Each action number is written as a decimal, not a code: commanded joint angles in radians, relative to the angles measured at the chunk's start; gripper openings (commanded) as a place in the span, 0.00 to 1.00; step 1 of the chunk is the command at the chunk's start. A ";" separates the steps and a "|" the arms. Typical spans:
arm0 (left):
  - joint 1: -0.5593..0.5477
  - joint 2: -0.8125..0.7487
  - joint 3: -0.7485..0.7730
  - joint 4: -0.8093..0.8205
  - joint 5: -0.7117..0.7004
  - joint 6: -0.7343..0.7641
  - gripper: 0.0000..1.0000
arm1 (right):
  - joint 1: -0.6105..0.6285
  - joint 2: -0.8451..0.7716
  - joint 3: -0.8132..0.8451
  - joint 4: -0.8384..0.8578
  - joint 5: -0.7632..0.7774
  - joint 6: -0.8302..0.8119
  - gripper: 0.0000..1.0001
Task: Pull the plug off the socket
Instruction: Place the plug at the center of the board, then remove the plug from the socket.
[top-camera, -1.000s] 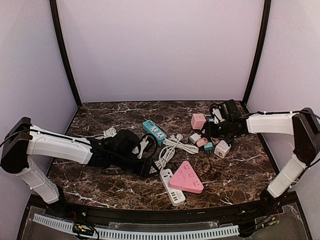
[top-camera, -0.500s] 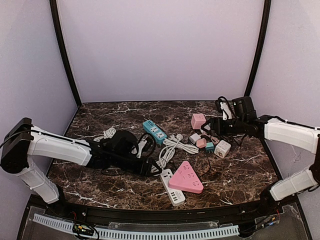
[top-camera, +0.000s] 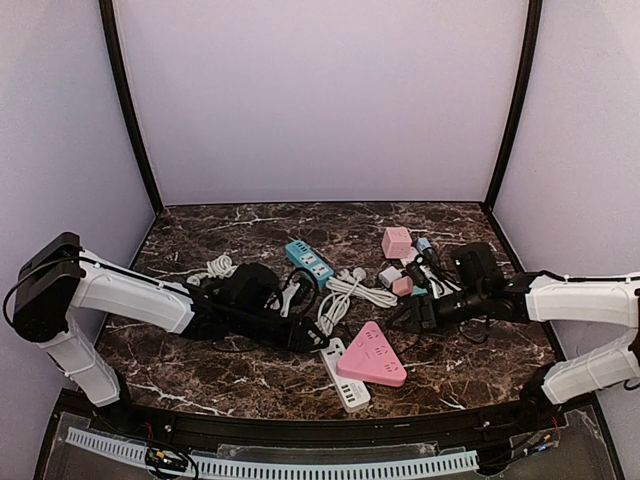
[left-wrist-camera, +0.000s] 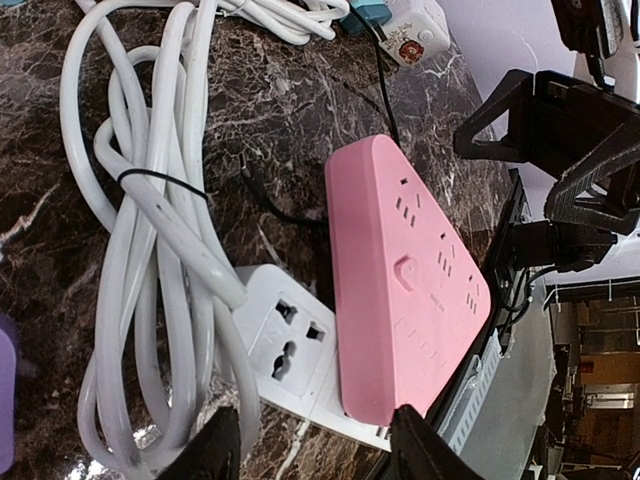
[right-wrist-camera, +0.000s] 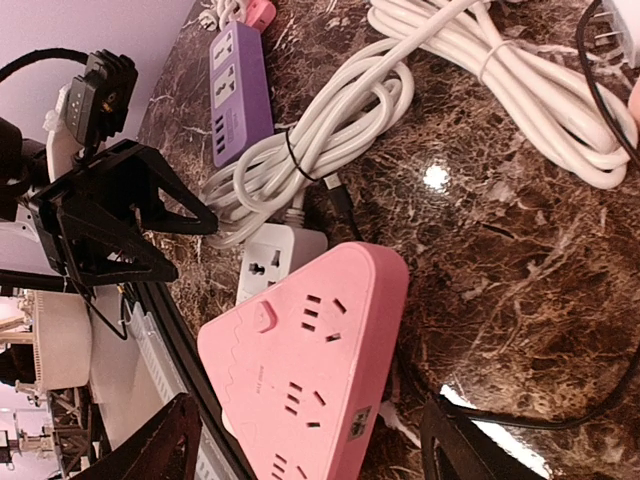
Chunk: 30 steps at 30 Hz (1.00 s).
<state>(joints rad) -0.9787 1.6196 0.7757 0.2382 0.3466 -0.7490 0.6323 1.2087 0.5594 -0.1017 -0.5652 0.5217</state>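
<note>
A pink triangular socket block (top-camera: 372, 355) lies near the table's front edge, overlapping a white power strip (top-camera: 351, 392). No plug shows in the holes facing up on either; a thin black cable (left-wrist-camera: 381, 92) runs under the pink block (left-wrist-camera: 410, 270). My left gripper (top-camera: 305, 338) is open just left of them, its jaws short of the white strip (left-wrist-camera: 285, 335) and the pink corner. My right gripper (top-camera: 408, 320) is open on the right, and the pink block (right-wrist-camera: 300, 360) lies beyond its fingertips.
Coiled white cable (top-camera: 332, 298) lies behind the strip. A blue power strip (top-camera: 308, 262), a pink cube (top-camera: 396, 242) and small adapters (top-camera: 398, 280) sit further back. The table's front rim (top-camera: 300, 425) is close in front of the pink block.
My right arm has swung from the adapters at the back right forward and left to the pink block. The left arm has barely moved.
</note>
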 joint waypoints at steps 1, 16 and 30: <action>0.005 0.004 -0.018 -0.003 0.016 -0.001 0.48 | 0.030 0.046 -0.018 0.093 -0.078 0.057 0.74; -0.022 0.073 0.074 -0.027 0.090 0.092 0.34 | 0.081 0.161 -0.030 0.164 -0.068 0.098 0.77; -0.028 0.184 0.075 -0.012 0.101 0.133 0.24 | 0.116 0.227 -0.018 0.222 -0.070 0.153 0.64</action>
<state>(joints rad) -1.0039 1.7760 0.8612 0.2565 0.4503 -0.6342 0.7277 1.4231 0.5365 0.0830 -0.6273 0.6563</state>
